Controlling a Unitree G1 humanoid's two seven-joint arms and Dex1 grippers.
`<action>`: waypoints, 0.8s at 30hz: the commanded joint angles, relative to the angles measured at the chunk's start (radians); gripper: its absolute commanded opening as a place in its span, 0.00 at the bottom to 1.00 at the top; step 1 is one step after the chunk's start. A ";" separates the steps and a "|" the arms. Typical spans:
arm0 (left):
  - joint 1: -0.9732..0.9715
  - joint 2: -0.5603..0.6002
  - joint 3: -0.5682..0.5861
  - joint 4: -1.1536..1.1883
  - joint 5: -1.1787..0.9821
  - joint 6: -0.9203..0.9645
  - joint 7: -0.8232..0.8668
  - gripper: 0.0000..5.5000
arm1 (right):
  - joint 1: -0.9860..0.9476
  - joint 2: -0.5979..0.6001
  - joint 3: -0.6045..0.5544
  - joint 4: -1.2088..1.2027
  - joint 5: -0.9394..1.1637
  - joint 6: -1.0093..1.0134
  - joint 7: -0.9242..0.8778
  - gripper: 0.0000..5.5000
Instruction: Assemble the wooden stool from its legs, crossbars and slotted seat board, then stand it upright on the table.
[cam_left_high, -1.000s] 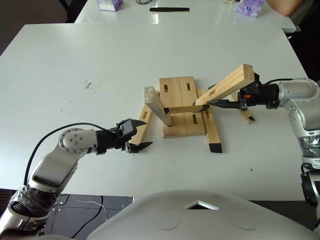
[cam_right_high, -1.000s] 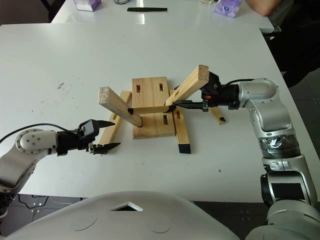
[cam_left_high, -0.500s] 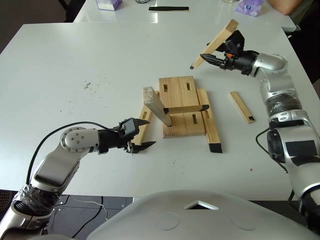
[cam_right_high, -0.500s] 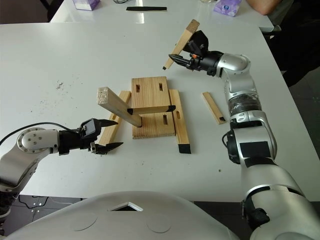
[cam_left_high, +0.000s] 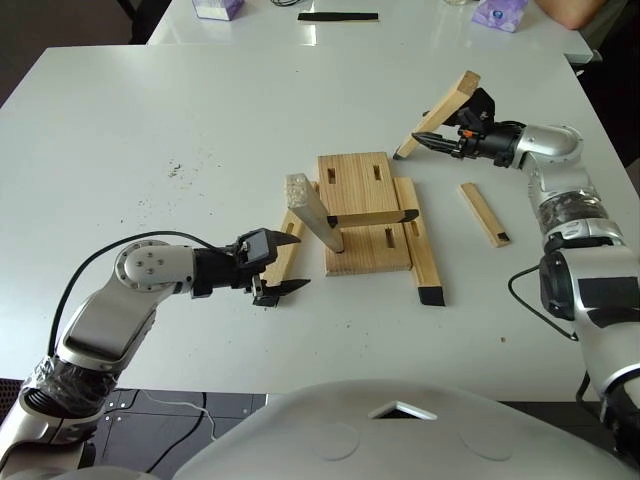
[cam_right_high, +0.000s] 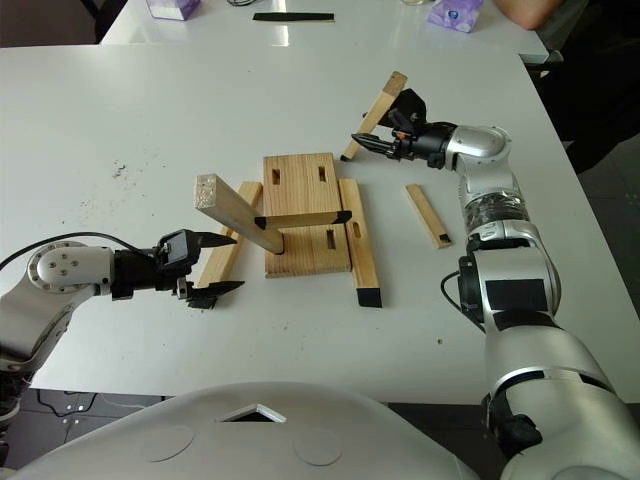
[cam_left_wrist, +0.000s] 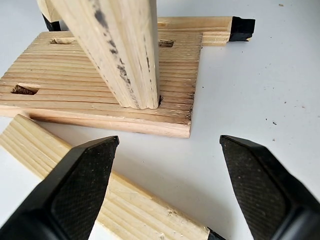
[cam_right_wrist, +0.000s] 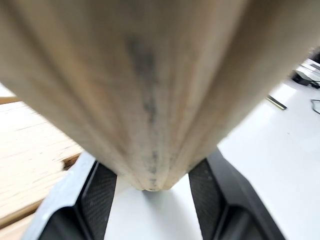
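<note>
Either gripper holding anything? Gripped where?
Right gripper clamps a pale wooden stool leg on its lower half, tilted. Left gripper is open, holding nothing.

White table (cam_left_high: 120, 110), dark specks (cam_left_high: 176, 170) scattered on its left part. Second white table (cam_left_high: 420, 30) right behind it, carrying a flat black strip (cam_left_high: 338, 17), purple box (cam_left_high: 219, 9) at left, purple packet (cam_left_high: 498, 14) at right.
</note>
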 joint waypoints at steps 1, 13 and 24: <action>0.001 -0.002 0.006 0.015 0.015 0.003 0.009 0.69 | 0.027 0.013 -0.013 -0.052 -0.001 0.012 -0.012 0.36; -0.039 -0.015 -0.020 0.065 0.048 -0.018 0.001 0.69 | -0.083 0.100 -0.027 0.111 -0.097 -0.090 -0.317 0.36; -0.020 -0.010 -0.028 0.055 0.057 -0.016 -0.005 0.69 | -0.038 0.123 -0.057 0.060 -0.042 0.030 -0.043 0.36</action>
